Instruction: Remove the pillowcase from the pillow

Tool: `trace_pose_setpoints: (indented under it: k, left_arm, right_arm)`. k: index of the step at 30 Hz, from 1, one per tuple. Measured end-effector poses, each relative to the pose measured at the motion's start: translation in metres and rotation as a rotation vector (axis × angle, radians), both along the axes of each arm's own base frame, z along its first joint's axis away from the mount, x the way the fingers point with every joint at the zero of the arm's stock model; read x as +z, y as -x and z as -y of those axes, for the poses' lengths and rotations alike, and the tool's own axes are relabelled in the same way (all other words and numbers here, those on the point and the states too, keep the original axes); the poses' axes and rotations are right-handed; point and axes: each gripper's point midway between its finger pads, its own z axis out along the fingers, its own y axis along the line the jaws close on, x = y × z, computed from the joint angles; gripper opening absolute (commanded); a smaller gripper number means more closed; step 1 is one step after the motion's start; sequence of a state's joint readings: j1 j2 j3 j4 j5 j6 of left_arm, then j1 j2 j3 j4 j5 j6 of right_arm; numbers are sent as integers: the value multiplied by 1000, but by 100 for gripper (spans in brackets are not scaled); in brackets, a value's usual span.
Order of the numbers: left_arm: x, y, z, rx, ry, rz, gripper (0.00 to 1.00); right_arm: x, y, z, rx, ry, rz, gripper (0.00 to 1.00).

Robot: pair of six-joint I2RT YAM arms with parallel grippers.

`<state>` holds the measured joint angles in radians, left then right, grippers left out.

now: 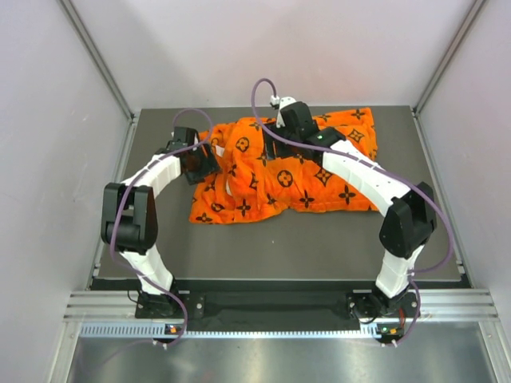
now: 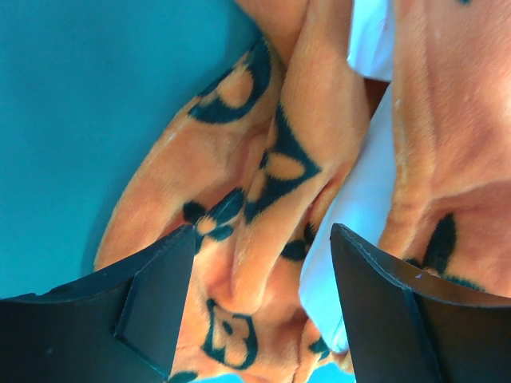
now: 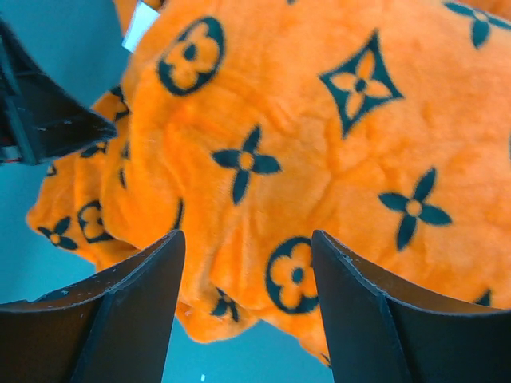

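The orange pillowcase (image 1: pixel 287 171) with black motifs lies rumpled across the middle of the dark table, still round the pillow. A strip of the cream pillow (image 2: pixel 351 215) shows between orange folds in the left wrist view; a sliver of the pillow also shows in the top view (image 1: pixel 227 188). My left gripper (image 1: pixel 206 159) is open at the pillowcase's (image 2: pixel 271 175) left end, its jaws straddling a fold. My right gripper (image 1: pixel 281 126) is open over the middle of the pillowcase (image 3: pixel 303 144), jaws apart above the plush.
The dark table (image 1: pixel 319 239) is walled by grey panels at left, right and back. A metal rail (image 1: pixel 279 307) runs along the near edge by the arm bases. The left gripper's finger (image 3: pixel 48 120) shows in the right wrist view.
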<state>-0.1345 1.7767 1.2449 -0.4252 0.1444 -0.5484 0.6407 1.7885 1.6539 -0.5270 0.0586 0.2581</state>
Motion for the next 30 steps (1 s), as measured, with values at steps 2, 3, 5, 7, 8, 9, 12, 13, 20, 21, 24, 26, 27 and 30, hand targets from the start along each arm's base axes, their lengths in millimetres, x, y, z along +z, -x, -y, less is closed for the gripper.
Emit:
trace_pose_setpoints:
  k: [2,3,5,7,8,9,12,13,20,21,24,26,27,30]
  left_arm:
    - [-1,-4,1,2,6,10,74]
    - [-2,-5,3,1,10,12,74]
    - [-7,-7,5,-3,15,9,75]
    - [-13,-9,7,-7,24,1,75]
    - [-17,-10,8,-9,29,-5,74]
    - [-21,-10,9,-10,34,-12,74]
    - [-29,-9,12,-16,46,-33,74]
    - [-30,-9,13,-16,49,-38,73]
    - [-33,-14,19,-28,78,-39,53]
    - [-33,-14,19,-30,80,-40,49]
    - [-33,-15,21,-38,87,-37,27]
    - [-35,-15,23,-40,95,-40,16]
    - [-37,-15,23,-44,97,-43,11]
    - [-39,-14,24,-51,99,-48,0]
  right_arm:
    - [3,-1,-9,15,-9,6,65]
    - [4,-1,-14,23,-12,9,65]
    - [3,-1,-24,41,-16,9,65]
    - [0,0,-36,65,-18,3,66]
    - [-3,1,-43,77,-18,-1,66]
    - [-6,2,-49,90,-18,-7,66]
    - [-16,7,-65,123,-9,-26,68]
    - [-21,10,-69,137,-5,-38,68]
    - [-37,32,-94,211,7,-79,70]
    - [-39,34,-96,219,8,-84,70]
    - [-38,38,-102,235,7,-88,71]
    - [-39,38,-106,242,5,-87,71]
    - [-39,37,-109,246,4,-87,71]
    - [-46,35,-116,252,8,-95,72]
